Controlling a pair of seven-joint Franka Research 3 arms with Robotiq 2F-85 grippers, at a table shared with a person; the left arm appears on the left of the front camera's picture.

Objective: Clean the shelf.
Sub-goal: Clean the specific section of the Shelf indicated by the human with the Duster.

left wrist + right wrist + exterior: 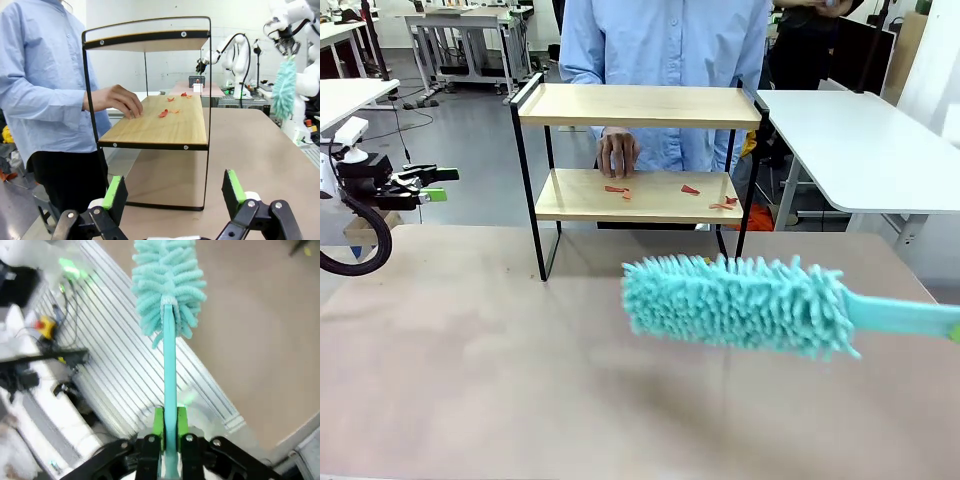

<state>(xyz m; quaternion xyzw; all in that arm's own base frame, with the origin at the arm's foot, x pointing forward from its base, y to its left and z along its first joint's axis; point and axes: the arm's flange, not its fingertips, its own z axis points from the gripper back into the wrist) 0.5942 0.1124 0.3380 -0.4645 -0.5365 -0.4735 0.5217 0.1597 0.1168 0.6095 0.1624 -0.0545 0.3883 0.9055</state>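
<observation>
**Duster (740, 305) held before the shelf, red scraps on the lower board**

The shelf (638, 105) is seen at the far edge of the brown table (470, 380), about in the middle, directly in front of a person in a light blue shirt. It is made of two light wooden boards in a thin black frame and it stands upright. The upper board is bare. On the lower board a few small red scraps (617, 189) are scattered, some near the middle and some toward the right end. The person's hand (618, 153) is laid on the far edge of this lower board, just beside the nearest scraps.

The right gripper (169, 422) is clamped on the turquoise handle of the duster: the handle is pressed between the two green pads, and the fluffy head points away from the wrist. In the front view the head is seen on the near side of the shelf, lower than the lower board and apart from the frame, with the handle running out to the right edge. The head does not touch the table.

The left gripper (435, 184) is kept at the left side, well apart from the shelf. Its fingers are spread wide and nothing is held between them. In the left wrist view the shelf is seen from its end, between the two green pads (116, 192).
</observation>
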